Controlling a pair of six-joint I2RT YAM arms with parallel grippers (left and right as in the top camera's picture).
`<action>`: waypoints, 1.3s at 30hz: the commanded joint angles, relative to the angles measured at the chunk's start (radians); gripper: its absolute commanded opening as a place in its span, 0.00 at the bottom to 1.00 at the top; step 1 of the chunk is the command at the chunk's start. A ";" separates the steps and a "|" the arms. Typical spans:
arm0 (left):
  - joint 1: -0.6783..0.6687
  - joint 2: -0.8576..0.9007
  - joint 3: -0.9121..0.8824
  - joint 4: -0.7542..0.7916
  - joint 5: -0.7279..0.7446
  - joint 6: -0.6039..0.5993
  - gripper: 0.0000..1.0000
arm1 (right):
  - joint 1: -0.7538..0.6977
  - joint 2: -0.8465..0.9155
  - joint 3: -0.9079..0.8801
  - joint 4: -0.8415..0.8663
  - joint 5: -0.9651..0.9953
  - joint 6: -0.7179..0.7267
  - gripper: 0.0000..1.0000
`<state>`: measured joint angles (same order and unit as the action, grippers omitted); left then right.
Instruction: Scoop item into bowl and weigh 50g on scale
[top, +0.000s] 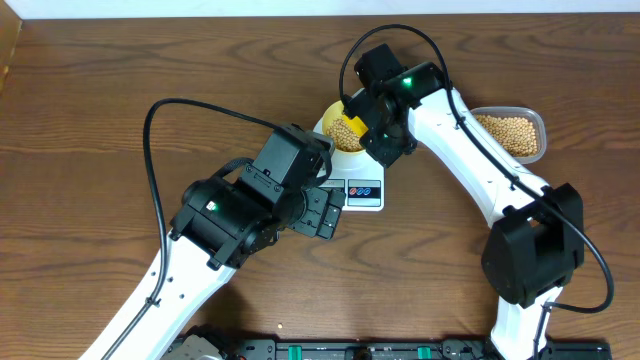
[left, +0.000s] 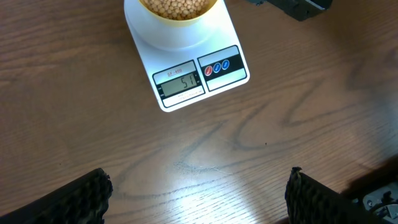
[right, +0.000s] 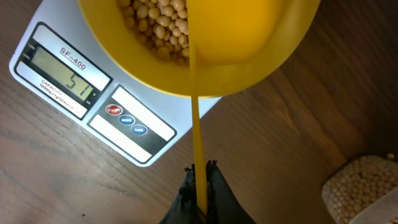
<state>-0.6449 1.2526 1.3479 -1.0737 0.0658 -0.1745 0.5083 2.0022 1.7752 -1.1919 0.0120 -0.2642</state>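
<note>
The white scale (left: 186, 68) shows 51 on its display in the left wrist view and in the right wrist view (right: 134, 127). The yellow bowl (right: 124, 59) stands on it, filled with tan beans (right: 155, 22); both also show in the overhead view (top: 345, 133). My right gripper (right: 200, 168) is shut on the thin handle of the bright yellow scoop (right: 249, 31), which hangs over the bowl's right half. My left gripper (left: 199, 193) is open and empty well above the table, in front of the scale; it also shows in the overhead view (top: 325, 212).
A clear rectangular tub (top: 512, 133) of beans stands to the right of the scale, and its corner shows in the right wrist view (right: 364, 186). The right arm (top: 470, 160) reaches over the space between the tub and the scale. The wooden table (top: 90, 120) runs far left.
</note>
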 joint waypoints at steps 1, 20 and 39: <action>0.004 -0.013 0.032 -0.003 0.001 0.021 0.92 | 0.006 0.006 0.002 0.000 0.012 0.017 0.01; 0.004 -0.013 0.032 -0.003 0.001 0.021 0.92 | 0.006 0.014 -0.004 0.028 0.012 0.017 0.01; 0.004 -0.013 0.032 -0.003 0.001 0.021 0.92 | 0.010 0.048 -0.004 0.040 0.031 0.040 0.01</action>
<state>-0.6449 1.2526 1.3479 -1.0737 0.0658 -0.1745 0.5087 2.0457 1.7737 -1.1542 0.0277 -0.2413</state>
